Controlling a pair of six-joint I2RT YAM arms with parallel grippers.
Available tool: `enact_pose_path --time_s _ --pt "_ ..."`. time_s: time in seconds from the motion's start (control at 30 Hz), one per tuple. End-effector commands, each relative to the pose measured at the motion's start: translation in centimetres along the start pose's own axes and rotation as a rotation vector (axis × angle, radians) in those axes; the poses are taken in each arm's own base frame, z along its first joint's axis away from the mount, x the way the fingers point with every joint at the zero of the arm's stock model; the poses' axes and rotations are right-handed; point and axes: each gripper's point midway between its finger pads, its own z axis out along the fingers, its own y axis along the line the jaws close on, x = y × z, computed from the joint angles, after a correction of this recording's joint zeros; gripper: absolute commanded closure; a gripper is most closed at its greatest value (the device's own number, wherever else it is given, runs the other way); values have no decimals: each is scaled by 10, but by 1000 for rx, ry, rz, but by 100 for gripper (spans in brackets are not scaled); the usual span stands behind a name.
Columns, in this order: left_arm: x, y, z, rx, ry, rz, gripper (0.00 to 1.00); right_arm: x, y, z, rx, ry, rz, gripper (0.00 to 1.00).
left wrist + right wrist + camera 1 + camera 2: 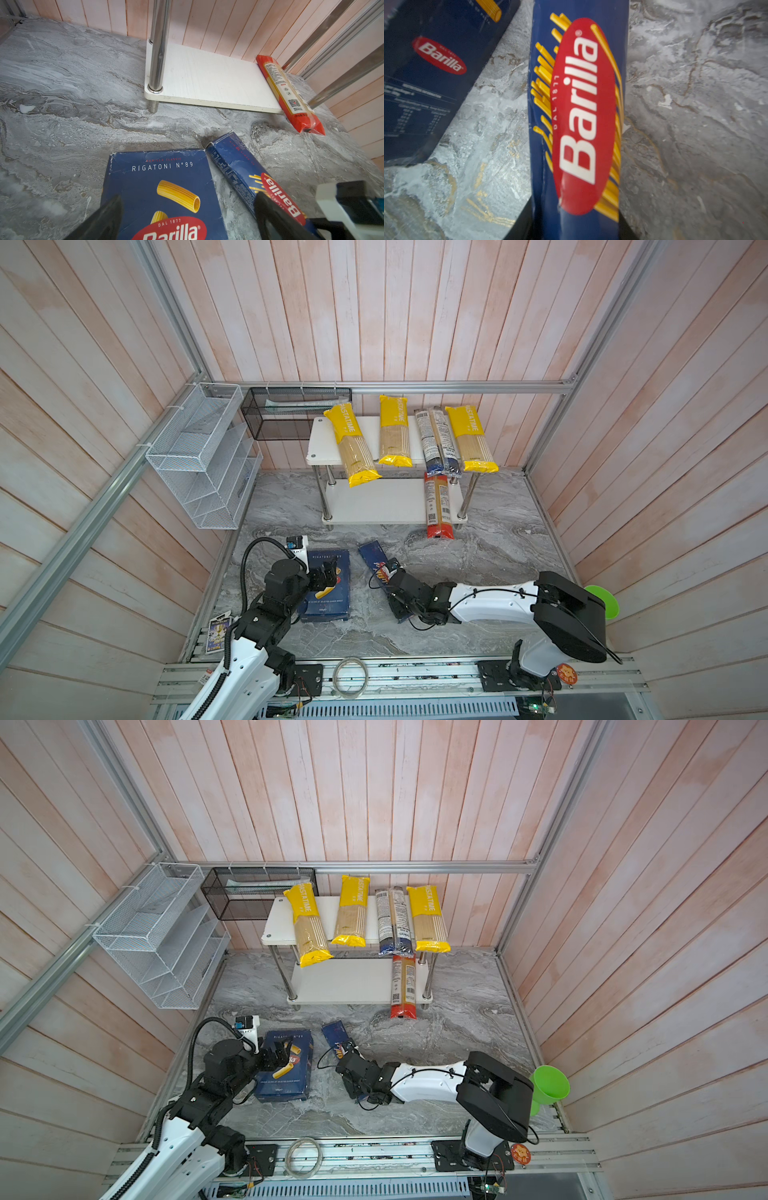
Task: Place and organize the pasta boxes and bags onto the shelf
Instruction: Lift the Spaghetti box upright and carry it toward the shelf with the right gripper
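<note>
1. While the right fingers pinch the spaghetti box across its narrow sides, low and centre in a top view on the tabletop, we should lift it level.
2. We judge the bare lower tier of the shelf, left of the red-ended bag, the best slot.
3. Our left fingers hang spread wide over the rigatoni box; they must not cross the lift path.
</note>
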Motion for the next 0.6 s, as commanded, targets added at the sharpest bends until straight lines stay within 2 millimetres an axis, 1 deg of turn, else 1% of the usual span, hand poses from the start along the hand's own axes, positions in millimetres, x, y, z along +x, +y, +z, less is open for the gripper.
enact_pose_path --time_s 0.0,0.2,0.5,0.57 --pt "-5 -1 0 1 -15 11 0 -47 -1 -23 30 -161 65 67" --pt "-5 -1 -1 2 -18 11 0 -63 -10 -38 36 -191 92 68" --pt "-5 -1 -1 3 -16 11 0 -96 -27 -66 59 -280 136 68" --pt "-6 -2 -1 6 -18 12 0 -107 -33 -71 55 -303 164 68"
